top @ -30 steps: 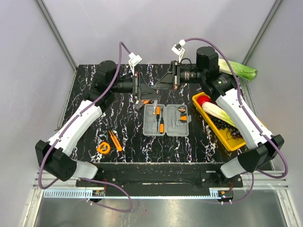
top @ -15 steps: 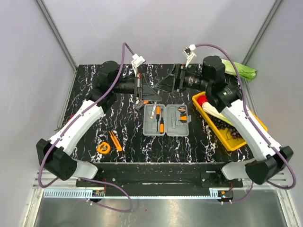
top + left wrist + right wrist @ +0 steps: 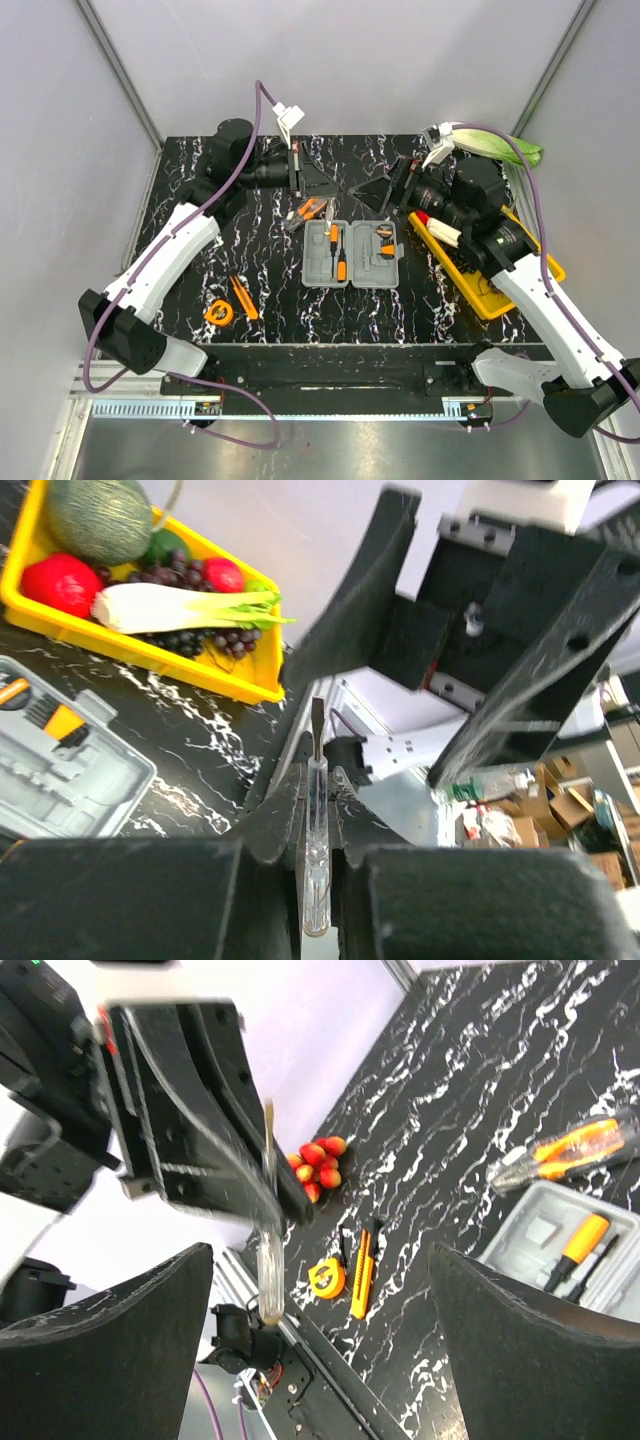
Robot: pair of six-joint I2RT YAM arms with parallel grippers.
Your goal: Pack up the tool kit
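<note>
The tool kit case point(image 3: 375, 272) lies open and flat in the middle of a black table point(image 3: 260, 255) with white veins, inside a booth with plain grey walls point(image 3: 330, 60).

The left gripper point(image 3: 315, 780) is closed tight on a clear screwdriver point(image 3: 316, 870). The handle is clamped between the fingers, and the thin blade points out past them, in the air behind the case. The right gripper point(image 3: 318, 1260) faces it with the jaws spread wide. It holds nothing and is apart from the clear screwdriver.

In the top view, the pliers point(image 3: 312, 210) lie on the table just in front of the left gripper, beside the rear left corner of the case. An orange screwdriver point(image 3: 340, 264) lies in the left half of the case. A yellow tray point(image 3: 150, 658) with vegetables stands to the right of the case. A knife point(image 3: 243, 297) and a tape point(image 3: 219, 312) lie near each other at the front left of the table, well apart from the case.

One second earlier the two grippers met tip to tip above the rear edge of the case, and the right one was closed. Now the right arm is drawn back to the right with the jaws opened, and the left gripper is a little farther to the rear. The case, the knife and the tape are in the same places.
</note>
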